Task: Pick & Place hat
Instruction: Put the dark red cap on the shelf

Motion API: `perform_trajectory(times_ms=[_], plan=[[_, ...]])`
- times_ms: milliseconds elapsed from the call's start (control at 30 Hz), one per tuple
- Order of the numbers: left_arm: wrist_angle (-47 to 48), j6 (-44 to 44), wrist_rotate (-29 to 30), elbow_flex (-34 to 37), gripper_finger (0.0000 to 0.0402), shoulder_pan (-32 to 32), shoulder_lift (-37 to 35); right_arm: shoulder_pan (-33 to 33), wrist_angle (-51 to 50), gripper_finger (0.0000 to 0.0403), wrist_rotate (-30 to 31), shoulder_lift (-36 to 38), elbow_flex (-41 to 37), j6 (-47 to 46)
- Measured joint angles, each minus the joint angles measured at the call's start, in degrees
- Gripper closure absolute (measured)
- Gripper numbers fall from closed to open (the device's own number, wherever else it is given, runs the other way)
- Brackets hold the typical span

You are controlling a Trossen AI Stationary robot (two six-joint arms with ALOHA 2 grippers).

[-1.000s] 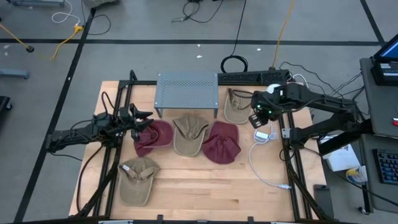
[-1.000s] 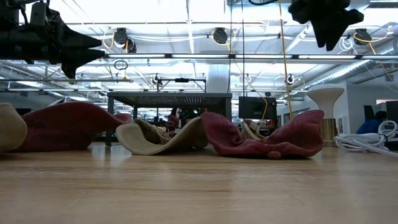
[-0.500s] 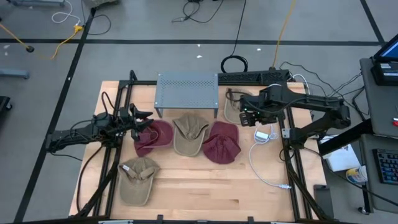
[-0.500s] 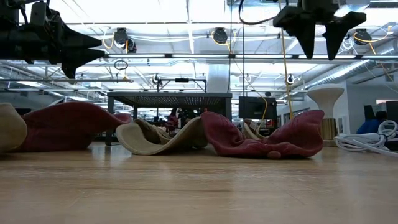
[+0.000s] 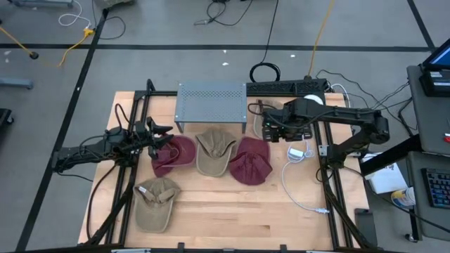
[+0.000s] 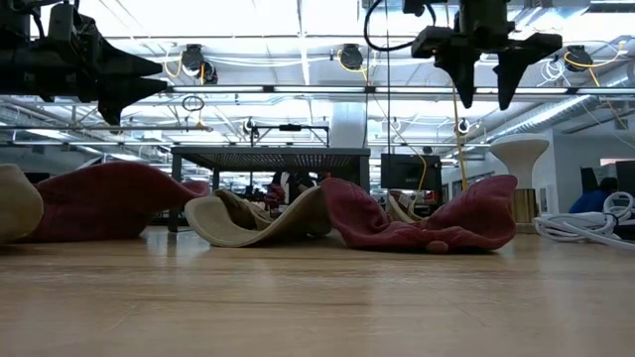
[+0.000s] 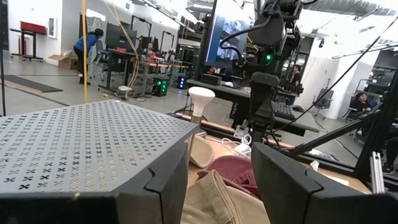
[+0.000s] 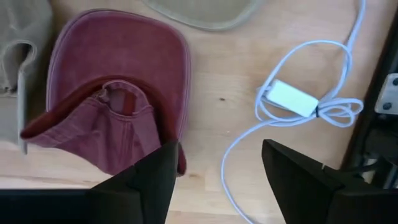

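Right tool (image 5: 267, 128) half open, empty, above tan cap (image 5: 266, 121); maroon cap (image 8: 118, 106) just below. Left tool (image 5: 163, 134) parted, empty, over another maroon cap (image 5: 176, 153).

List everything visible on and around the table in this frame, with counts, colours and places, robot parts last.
Red hats: two, dark red, mid-table, either side of a tan one.
Tan hats: three; one mid-table between the red ones, one at the front left, one at the back right under the right arm.
Perforated stand: one, grey, back centre.
White cable with adapter: one, right side of the table.
Table: one, light wood.
Left gripper: dark, open, raised above the left red hat.
Right gripper: dark, open, raised above the back right.
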State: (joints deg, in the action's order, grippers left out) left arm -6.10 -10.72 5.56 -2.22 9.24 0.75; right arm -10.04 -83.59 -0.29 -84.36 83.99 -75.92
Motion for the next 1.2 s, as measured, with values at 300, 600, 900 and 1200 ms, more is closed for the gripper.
perform_trajectory(times_ms=[300, 600, 900, 1200], plan=[[0.0, 0.0, 0.0, 0.0, 0.0222, 0.0, 0.0, 0.0, 0.9, 0.0177, 0.0, 0.0, 0.0, 0.0], [0.0, 0.0, 0.0, 0.0, 0.0222, 0.0, 0.0, 0.0, 4.4, 0.0181, 0.3, -2.2, 0.0, 0.1], [0.0, 0.0, 0.0, 0.0, 0.0222, 0.0, 0.0, 1.6, 10.2, 0.0181, 3.2, -3.7, -1.1, 0.1], [0.0, 0.0, 0.0, 0.0, 0.0222, 0.0, 0.0, 4.2, 17.3, 0.0181, 3.0, -3.8, -8.8, -3.4]])
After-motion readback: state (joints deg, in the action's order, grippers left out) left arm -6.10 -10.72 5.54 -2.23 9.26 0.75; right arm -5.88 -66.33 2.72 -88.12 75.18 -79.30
